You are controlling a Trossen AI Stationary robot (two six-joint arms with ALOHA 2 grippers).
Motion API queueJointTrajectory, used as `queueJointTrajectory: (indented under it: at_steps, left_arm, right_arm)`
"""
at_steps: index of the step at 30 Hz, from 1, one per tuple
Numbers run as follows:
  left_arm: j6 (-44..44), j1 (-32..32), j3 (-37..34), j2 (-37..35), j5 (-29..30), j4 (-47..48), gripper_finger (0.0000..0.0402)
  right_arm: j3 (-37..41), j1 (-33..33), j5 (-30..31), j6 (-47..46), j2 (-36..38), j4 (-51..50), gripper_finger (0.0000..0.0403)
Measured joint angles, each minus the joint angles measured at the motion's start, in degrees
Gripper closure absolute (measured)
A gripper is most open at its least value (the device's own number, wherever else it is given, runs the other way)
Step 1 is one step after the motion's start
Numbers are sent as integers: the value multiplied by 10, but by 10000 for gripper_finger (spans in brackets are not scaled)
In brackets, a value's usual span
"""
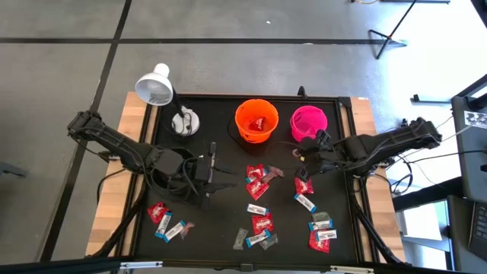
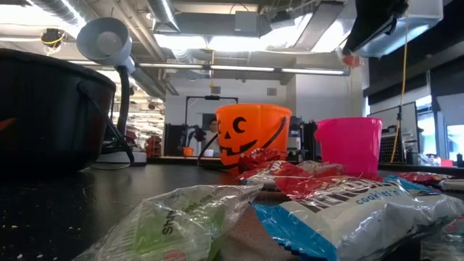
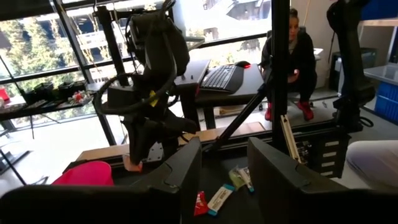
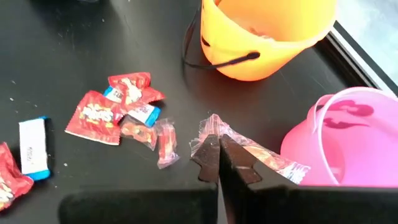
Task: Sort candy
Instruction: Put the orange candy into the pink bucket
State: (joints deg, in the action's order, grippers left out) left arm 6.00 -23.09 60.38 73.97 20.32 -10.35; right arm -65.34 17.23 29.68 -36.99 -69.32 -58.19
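Note:
Many small wrapped candies lie scattered on the black table: a red and blue cluster, a group at the near left and another at the near right. My right gripper hangs above the table beside the pink bucket, shut on a clear-wrapped candy. The orange bucket stands left of the pink one. My left gripper hovers level over the table's left half, open, with nothing between its fingers. My right gripper pinches the clear wrapper near one end between its two fingertips. The fingers slant down from the table's right side. The rest of the wrapper sticks out sideways toward the pink bucket, lifted clear of the table.
A white desk lamp and its base stand at the far left. A black bucket shows at the left of the low view. A raised frame rims the table. A person sits in the room beyond it.

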Motion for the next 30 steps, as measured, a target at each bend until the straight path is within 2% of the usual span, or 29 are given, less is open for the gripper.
queueJointTrajectory:
  at_steps: [8,19,25,30]
  left_arm:
    - [-12,0,0,0,0,0,280]
    - [-14,0,0,0,0,-5,280]
    - [-15,0,0,0,0,-7,280]
    - [-15,0,0,0,0,-9,280]
  right_arm:
    - [5,0,5,14,38,6,402]
    - [5,0,85,21,117,8,402]
    - [7,0,107,27,142,12,402]
    - [62,0,109,30,173,61,402]
